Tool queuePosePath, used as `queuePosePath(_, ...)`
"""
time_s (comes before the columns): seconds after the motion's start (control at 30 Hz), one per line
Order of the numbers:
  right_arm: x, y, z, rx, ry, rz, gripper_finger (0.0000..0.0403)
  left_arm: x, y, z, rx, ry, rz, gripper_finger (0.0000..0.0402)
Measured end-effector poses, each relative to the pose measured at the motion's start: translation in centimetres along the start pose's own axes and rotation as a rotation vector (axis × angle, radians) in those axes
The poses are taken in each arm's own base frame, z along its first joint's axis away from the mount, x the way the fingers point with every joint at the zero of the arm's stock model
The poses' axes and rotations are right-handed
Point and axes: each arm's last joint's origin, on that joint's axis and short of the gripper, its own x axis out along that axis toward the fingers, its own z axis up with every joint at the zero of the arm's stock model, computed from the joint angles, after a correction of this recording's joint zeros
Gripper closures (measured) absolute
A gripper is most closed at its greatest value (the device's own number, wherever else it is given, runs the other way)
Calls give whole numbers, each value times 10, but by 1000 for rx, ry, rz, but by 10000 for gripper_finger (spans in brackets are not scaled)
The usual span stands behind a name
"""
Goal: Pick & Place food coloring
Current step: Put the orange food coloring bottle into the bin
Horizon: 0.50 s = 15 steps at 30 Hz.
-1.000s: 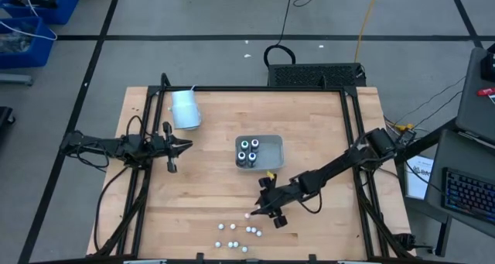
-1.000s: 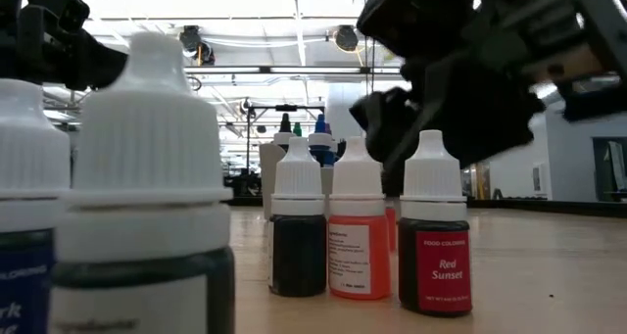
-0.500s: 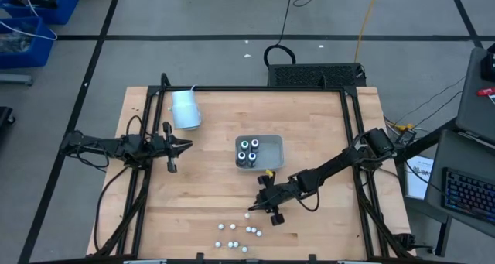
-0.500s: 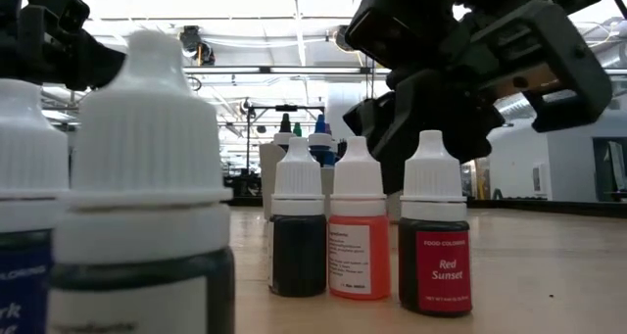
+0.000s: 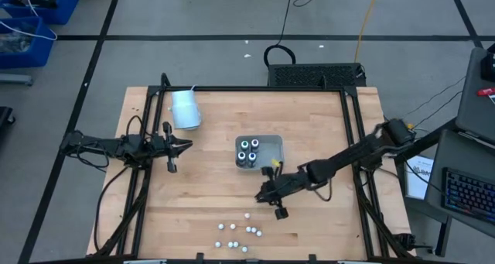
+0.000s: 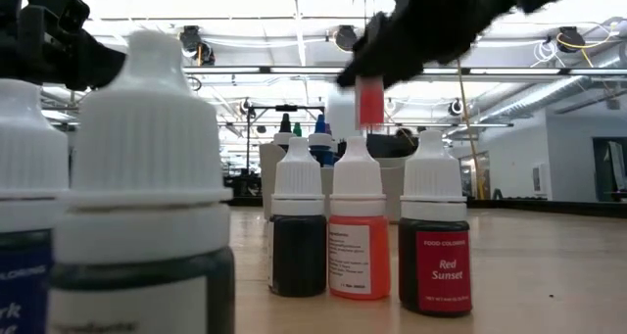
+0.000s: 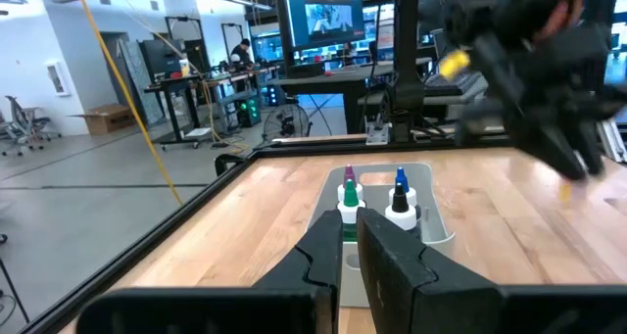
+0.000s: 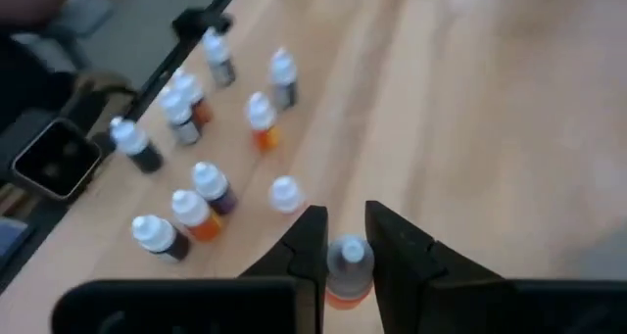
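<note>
While gripping an orange bottle (image 8: 345,271), right tool (image 8: 343,238) hangs above table (image 8: 509,109).

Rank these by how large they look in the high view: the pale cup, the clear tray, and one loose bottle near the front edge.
1. Clear tray
2. Pale cup, somewhat smaller than the tray
3. Loose bottle, far the smallest

All rest on the table, so nearness hardly distorts this.

Bottles (image 5: 249,149) in tray (image 5: 275,144), others (image 5: 236,233) near front edge
</note>
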Motion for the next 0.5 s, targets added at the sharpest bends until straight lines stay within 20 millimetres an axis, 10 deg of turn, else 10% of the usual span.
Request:
queuePosePath(0.3,-82,-36,35,-16,-82,-307,359,0,0,0,2,0,8,360)
queuePosePath(0.5,-95,-75,24,30,-100,-422,357,0,0,0,-8,-3,10,360)
